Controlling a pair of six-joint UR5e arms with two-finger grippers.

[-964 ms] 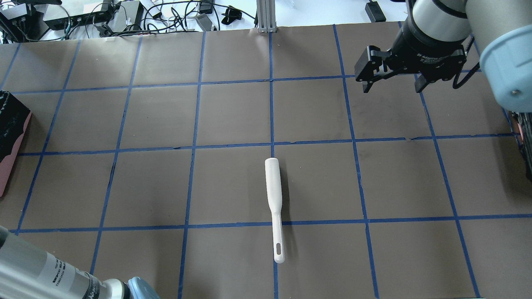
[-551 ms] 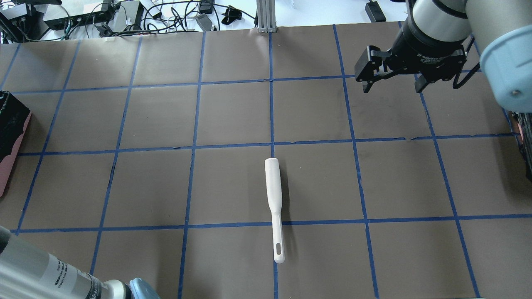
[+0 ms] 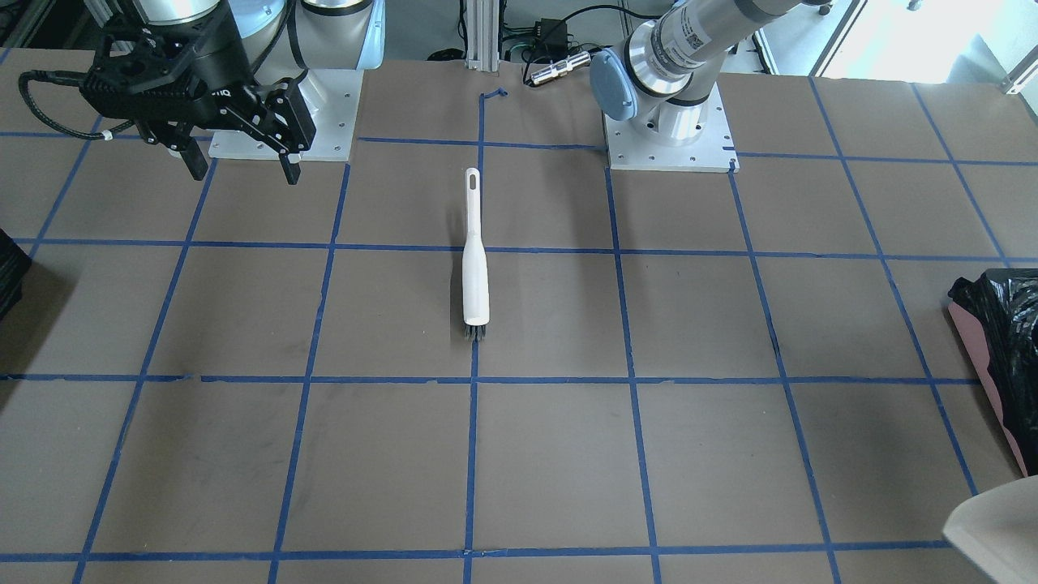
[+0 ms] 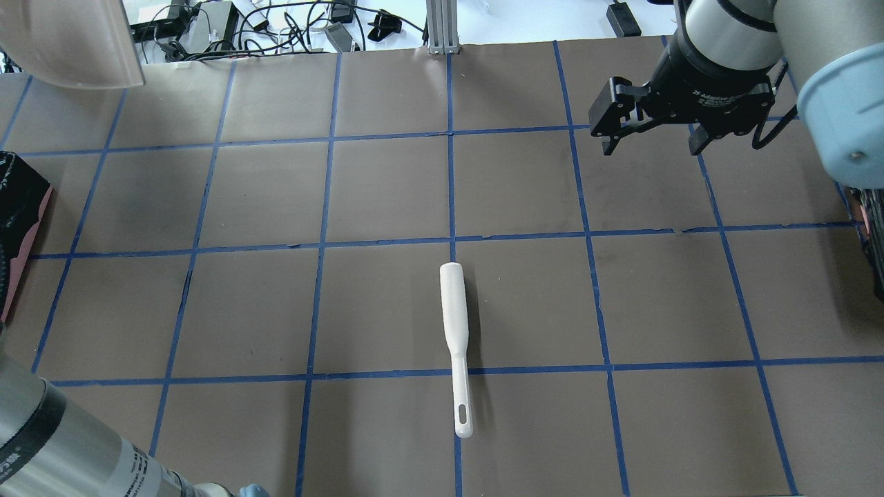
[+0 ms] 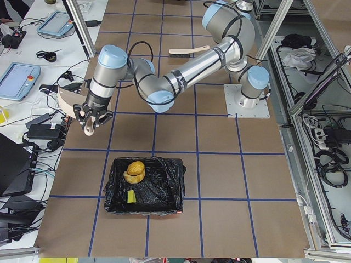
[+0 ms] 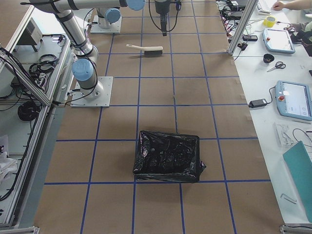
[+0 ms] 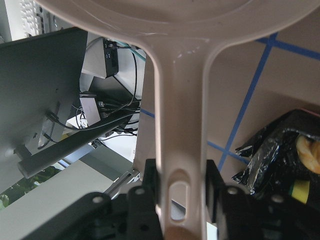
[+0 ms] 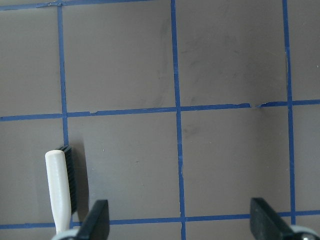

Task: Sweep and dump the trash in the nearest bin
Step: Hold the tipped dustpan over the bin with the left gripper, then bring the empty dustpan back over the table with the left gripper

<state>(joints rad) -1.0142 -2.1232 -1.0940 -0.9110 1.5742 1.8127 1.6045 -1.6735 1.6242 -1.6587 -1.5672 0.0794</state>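
The trash lies inside the bin (image 5: 164,186), a pink-sided container with a black bag: a brownish-orange lump (image 5: 136,166), pale peel (image 5: 131,177) and a yellow sponge (image 5: 131,196). The bin also shows at the overhead view's left edge (image 4: 21,200) and in the left wrist view (image 7: 272,150). My left gripper (image 7: 181,185) is shut on the handle of a beige dustpan (image 7: 180,100), held in the air beyond the bin's far side (image 5: 68,101). My right gripper (image 4: 649,141) is open and empty, above the table's far right.
A white brush with black bristles (image 4: 456,324) lies mid-table, handle toward the robot; it also shows in the right wrist view (image 8: 60,190). A second black-bagged bin (image 6: 168,156) stands at the right end. Cables and devices lie beyond the far edge.
The dustpan has come into the overhead view's top left corner, and the left arm has shifted at the bottom left. The right gripper and the brush have stayed put.
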